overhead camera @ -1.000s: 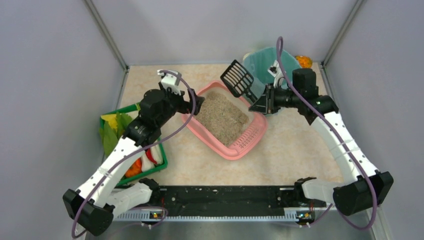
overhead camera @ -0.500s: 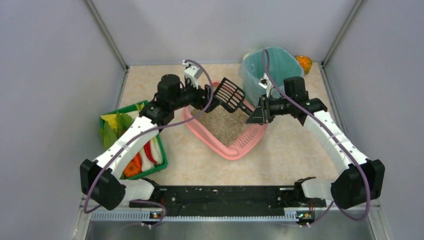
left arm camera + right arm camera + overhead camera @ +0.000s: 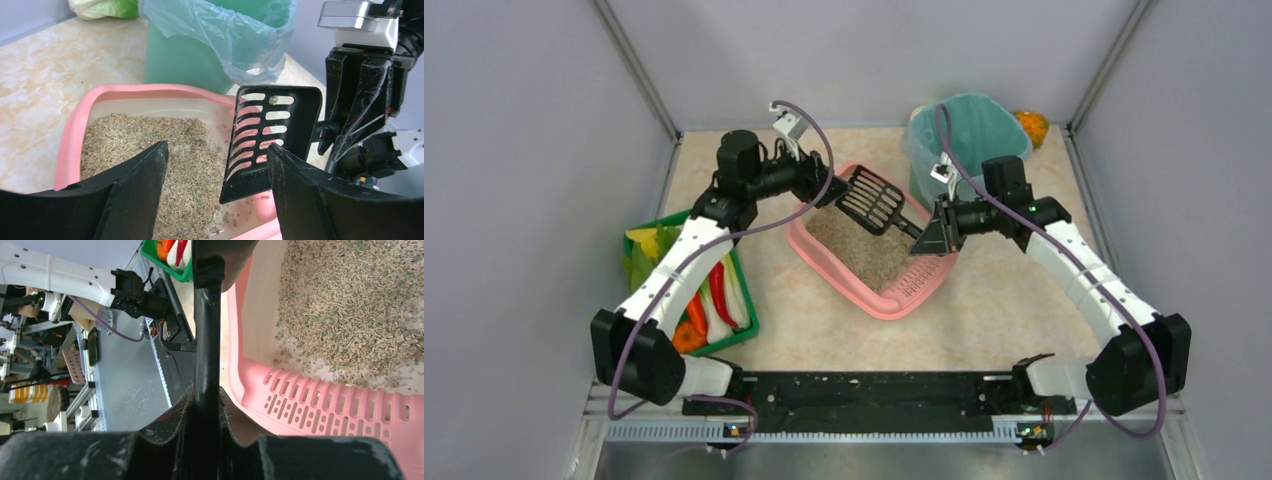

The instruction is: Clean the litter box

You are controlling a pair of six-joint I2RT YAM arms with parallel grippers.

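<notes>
I'm looking into a robotics lab test cell. Plain grey panel walls [image 3: 524,200] box in a beige stone-patterned table top [image 3: 1004,310]. There are bare aluminium posts [image 3: 636,70] at the back corners and a black mounting rail [image 3: 864,390] along the near edge. The shallow pink plastic litter box [image 3: 879,308] sits up on that bench. Beyond the table, my right wrist camera catches metal racks cluttered with cables and gear [image 3: 30,330].

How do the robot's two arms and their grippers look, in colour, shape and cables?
The left arm and the right arm are alike: slim white links between bulky black joint housings. A purple cable runs loosely along each arm. The left gripper and the right gripper are black, each with two broad, wedge-shaped fingers of rough matte plastic. No sleeves or printed markings show.
</notes>
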